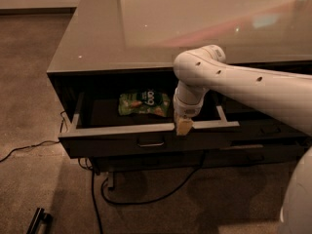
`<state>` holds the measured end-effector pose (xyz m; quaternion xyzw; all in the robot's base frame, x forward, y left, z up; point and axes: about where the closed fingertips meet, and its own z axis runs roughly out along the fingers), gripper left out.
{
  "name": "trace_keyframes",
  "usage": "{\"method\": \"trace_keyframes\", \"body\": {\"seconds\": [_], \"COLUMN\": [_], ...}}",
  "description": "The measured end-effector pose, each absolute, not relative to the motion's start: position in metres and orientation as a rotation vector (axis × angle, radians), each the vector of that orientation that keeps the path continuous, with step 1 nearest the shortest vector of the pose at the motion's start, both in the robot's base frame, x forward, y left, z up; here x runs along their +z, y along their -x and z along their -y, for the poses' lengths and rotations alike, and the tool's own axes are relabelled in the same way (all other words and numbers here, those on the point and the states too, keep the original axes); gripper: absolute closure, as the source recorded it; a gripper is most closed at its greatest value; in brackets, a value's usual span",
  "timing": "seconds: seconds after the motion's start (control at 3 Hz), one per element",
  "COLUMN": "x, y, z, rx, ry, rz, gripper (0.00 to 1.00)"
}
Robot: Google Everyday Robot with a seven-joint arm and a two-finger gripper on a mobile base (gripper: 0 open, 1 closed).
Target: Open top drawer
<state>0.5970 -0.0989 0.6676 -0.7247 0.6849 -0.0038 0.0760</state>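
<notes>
The top drawer (112, 144) is a wide dark drawer under the glossy counter, pulled out toward me, with a small loop handle (150, 143) at the centre of its front. A green snack bag (144, 103) lies inside it. My white arm reaches in from the right. My gripper (184, 126) points down at the drawer's front top edge, right of the handle.
The grey counter top (97, 38) overhangs the drawer. Slimmer dark drawer fronts (263, 133) sit to the right and below. Black cables (146, 196) lie on the carpet under the cabinet, and a dark bar (38, 222) lies at the lower left.
</notes>
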Motion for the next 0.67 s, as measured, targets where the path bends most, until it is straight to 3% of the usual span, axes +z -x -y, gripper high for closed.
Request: {"method": "trace_keyframes", "body": {"seconds": [0.33,0.67], "x": [0.6676,0.6676], "y": [-0.597,-0.597], "z": [0.0989,0.0989], "rx": [-0.011,-0.011], "ry": [2.173,2.173], "rz": [-2.053,-2.053], "gripper": [0.02,0.0]}}
